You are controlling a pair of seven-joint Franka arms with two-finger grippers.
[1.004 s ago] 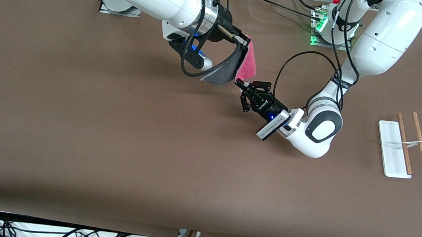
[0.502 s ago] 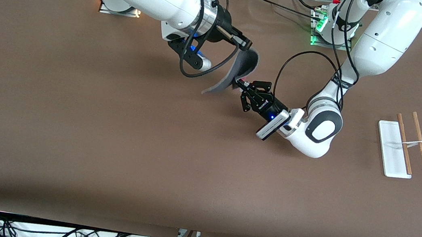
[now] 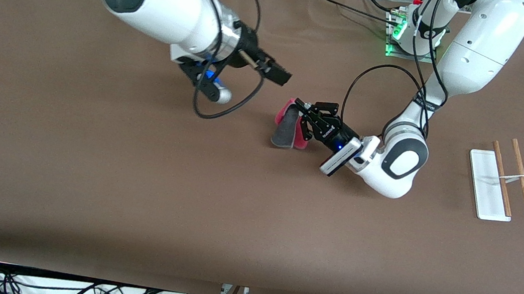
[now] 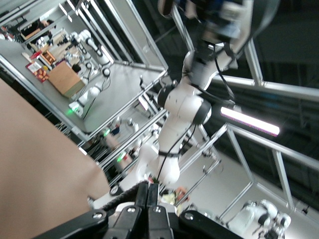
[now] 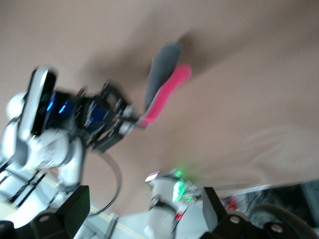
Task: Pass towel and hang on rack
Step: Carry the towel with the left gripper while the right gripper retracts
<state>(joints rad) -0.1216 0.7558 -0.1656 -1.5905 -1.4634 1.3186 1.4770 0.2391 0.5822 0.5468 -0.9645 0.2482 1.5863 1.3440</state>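
Front view: brown table (image 3: pixel 136 176), cables along edge.

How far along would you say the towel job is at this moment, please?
The pass looks done: the left pincer is shut on the towel, which hangs folded from it over the middle of the table, while the right pincer is open and empty above the table beside it. In hand: the left arm carrying the towel. Left: hanging it on the rack, which stands bare at the left arm's end.
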